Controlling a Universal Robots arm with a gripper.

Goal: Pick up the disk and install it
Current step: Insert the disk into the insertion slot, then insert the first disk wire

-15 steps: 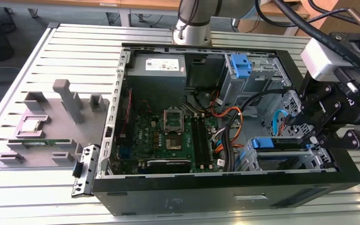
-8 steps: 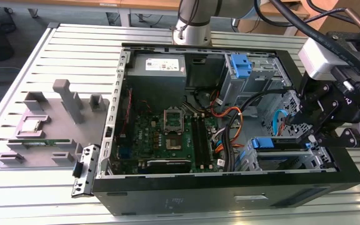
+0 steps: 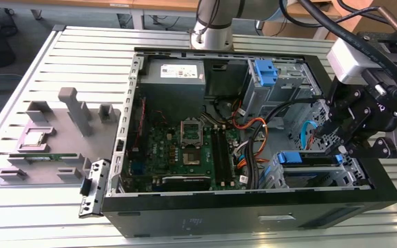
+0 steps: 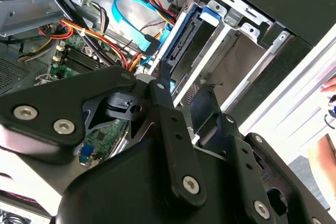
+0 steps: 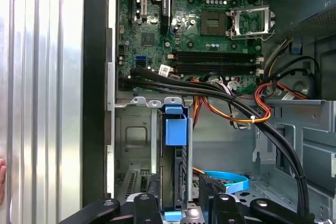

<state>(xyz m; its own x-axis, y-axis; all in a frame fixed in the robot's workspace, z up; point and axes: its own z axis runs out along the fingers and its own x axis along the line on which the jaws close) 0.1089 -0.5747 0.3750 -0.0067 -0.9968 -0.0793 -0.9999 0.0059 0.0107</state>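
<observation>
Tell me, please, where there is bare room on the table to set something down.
Bare table slats lie beyond the grey fixture, on the exterior view's left, and again in front of it along the near edge. Crowded: the case at its drive bay corner, with cables, the disk and the end effector.

Smooth blue plastic on disk (image 5: 175, 129), ribbed metal table (image 3: 81, 51)

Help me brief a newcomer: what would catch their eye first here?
An open black computer tower case lies flat on the slatted metal table, its green motherboard exposed. At the exterior view's right, the black hand hangs over the drive bay where the blue-railed silver-grey disk sits.
</observation>
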